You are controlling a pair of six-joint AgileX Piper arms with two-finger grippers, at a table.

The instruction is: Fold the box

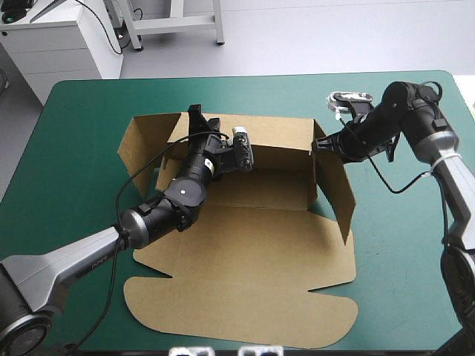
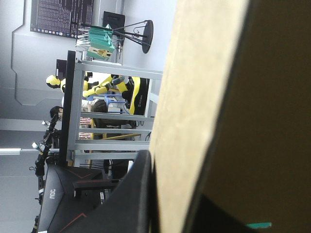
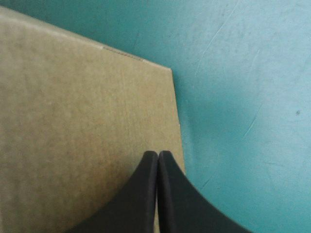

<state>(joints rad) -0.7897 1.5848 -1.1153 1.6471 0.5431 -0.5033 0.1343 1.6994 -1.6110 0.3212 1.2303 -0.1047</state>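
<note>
The teal-green cover (image 1: 74,148) takes up most of the high view, and the brown box (image 1: 245,252) sits around the middle of it, only half built. The back wall (image 1: 274,137) stands up across the upper centre. There's a side flap raised at each end: the left flap (image 1: 141,144) is toward the upper left, and the right flap (image 1: 334,182) is right of centre, angling down the frame. The big lid panel (image 1: 245,297) is flat on the table toward the bottom of the frame.

The left gripper (image 1: 199,119) comes in from the lower left and sits on the top edge of the back wall, near its left end. In its wrist view the board runs in between the fingers (image 2: 138,194), so it's clamped on the box.

The right gripper (image 1: 318,145) reaches in from the right edge, with its tip at the corner where the back wall meets the right flap. In its wrist view the two fingers (image 3: 141,194) are pressed together into one point with nothing pinched between them. The board's flat face sits right behind them, near one of its corners. Can't tell if the tips actually touch it.
</note>
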